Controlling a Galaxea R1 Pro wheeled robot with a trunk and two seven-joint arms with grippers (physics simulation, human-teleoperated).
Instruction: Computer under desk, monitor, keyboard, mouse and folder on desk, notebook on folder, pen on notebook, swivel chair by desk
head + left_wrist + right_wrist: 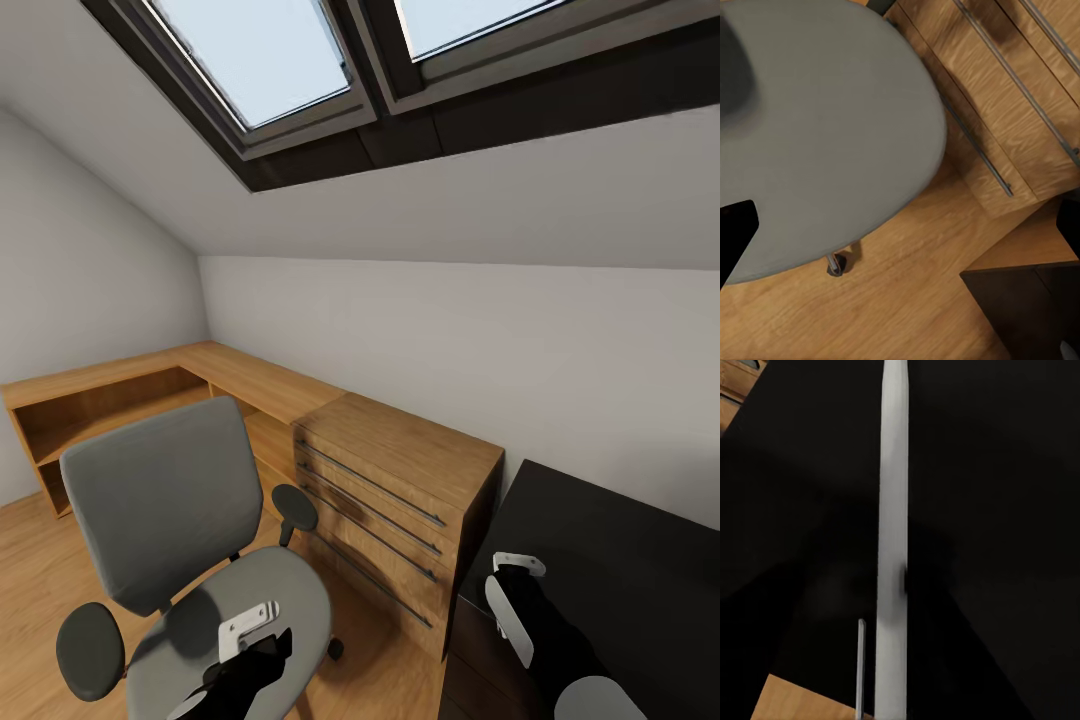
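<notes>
Left gripper (pixel 252 655) hangs just over the front of the swivel chair (pixel 160 500) seat. Its fingers are dark against the grey seat, and I can tell they are apart. Nothing is visibly held. In the left wrist view the seat below it is plain grey, with one castor (pixel 835 265) poking out under the rim.

Right gripper (pixel 520 600) sits over the near corner of the desk (pixel 620 560), low to the black top. The right wrist view has a long pale strip (pixel 891 547) running along the finger line. It could be a held item or part of the gripper; I cannot tell, and the jaw state is unreadable.

Risks:
- The chair is on castors, so a downward or sideways nudge from the left gripper likely rolls or spins it away.
- The chair armrest sits just beside the wood drawer cabinet (pixel 400 470), so a push that way could jam it.
- The right arm is close to the desk edge, so a fast drop may scrape the top.
- If that strip is a held item, loosening the grip here could let it roll off the corner.

Surfaces:
- The desk top is matte black and flat.
- The cabinet is between the chair and the desk, touching the desk side.
- A low open shelf (pixel 120 390) runs beyond the chair.

Room: light wood floor (pixel 30 560), sloped grey wall (pixel 450 340), dark-framed skylight (pixel 270 60) overhead.
</notes>
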